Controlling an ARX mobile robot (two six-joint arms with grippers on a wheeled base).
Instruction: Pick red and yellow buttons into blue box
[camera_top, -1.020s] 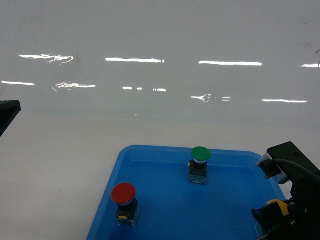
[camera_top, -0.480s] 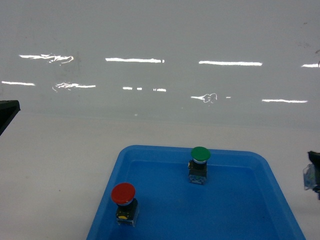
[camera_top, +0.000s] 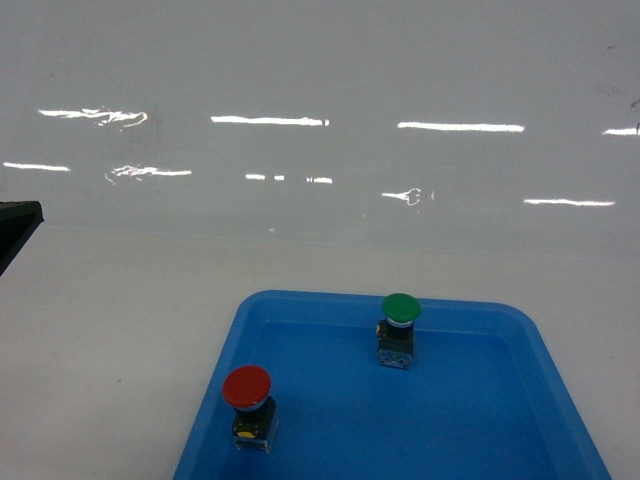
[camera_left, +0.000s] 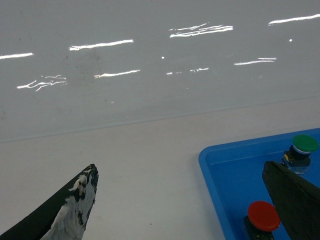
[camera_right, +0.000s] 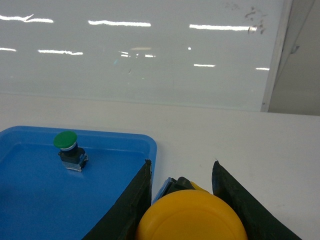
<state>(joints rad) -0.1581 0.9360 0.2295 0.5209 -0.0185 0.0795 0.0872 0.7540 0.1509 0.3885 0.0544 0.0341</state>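
- The yellow button (camera_right: 192, 217) sits between the two black fingers of my right end effector (camera_right: 181, 200). The fingers are closed in on it, one on each side. Its round cap fills the bottom of my right wrist view.
- The yellow button is up over the white worktop (camera_top: 120, 330), just past the right edge of the blue tray (camera_right: 30, 200).
- The red button (camera_top: 248, 395) stands upright in the blue tray, near its left edge. In my head view it is at about 7 o'clock from the green button (camera_top: 399, 325).
- The green button stands upright too, near the far wall of the tray.
- My left end effector (camera_left: 185, 200) is spread wide and holds nothing. One finger (camera_left: 65, 212) is over the bare worktop. The other finger (camera_left: 295, 195) is over the tray, close beside the red button.
- The blue tray is the blue box.
- A shiny white wall (camera_top: 320, 100) stands behind the worktop.
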